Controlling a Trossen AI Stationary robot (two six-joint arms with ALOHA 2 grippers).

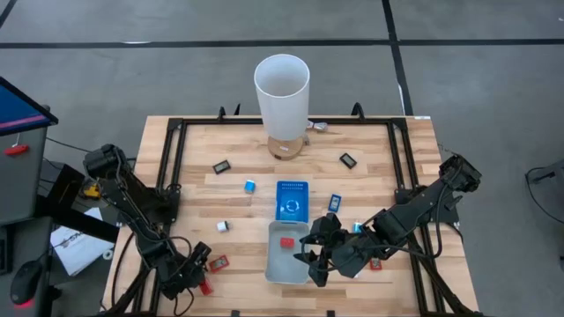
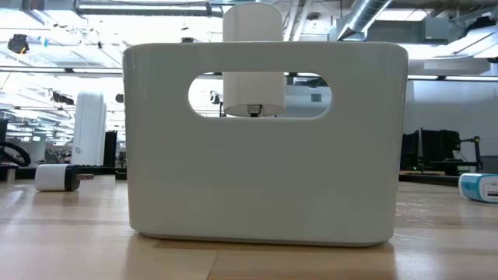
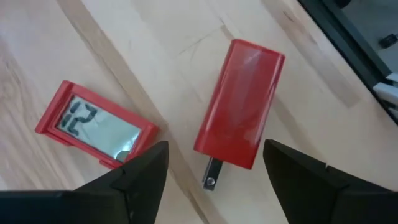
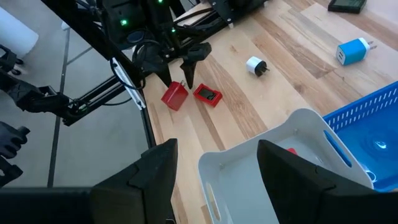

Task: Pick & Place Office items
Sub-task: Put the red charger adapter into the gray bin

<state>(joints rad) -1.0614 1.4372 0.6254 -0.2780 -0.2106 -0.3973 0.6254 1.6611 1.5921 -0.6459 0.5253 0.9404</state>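
My left gripper (image 3: 214, 177) is open near the table's front left and hangs just above a red plug block (image 3: 239, 102), one finger on either side, touching nothing. A red clock with a light display (image 3: 93, 124) lies flat beside the block. In the right wrist view the left gripper (image 4: 180, 68) stands over the red block (image 4: 175, 96). My right gripper (image 4: 217, 168) is open above the pale grey tray (image 4: 298, 124), in which one red piece (image 4: 291, 150) lies. In the high view the right gripper (image 1: 313, 255) is by that tray's right wall.
A blue tray (image 1: 291, 201) sits behind the grey tray (image 1: 275, 269), and a tall white cylinder (image 1: 282, 88) stands at the far edge. Small black (image 1: 221, 165), blue (image 1: 250, 186), white (image 1: 222, 226) and red (image 1: 376, 262) pieces lie scattered on the wood. A black frame (image 1: 167, 167) borders the table.
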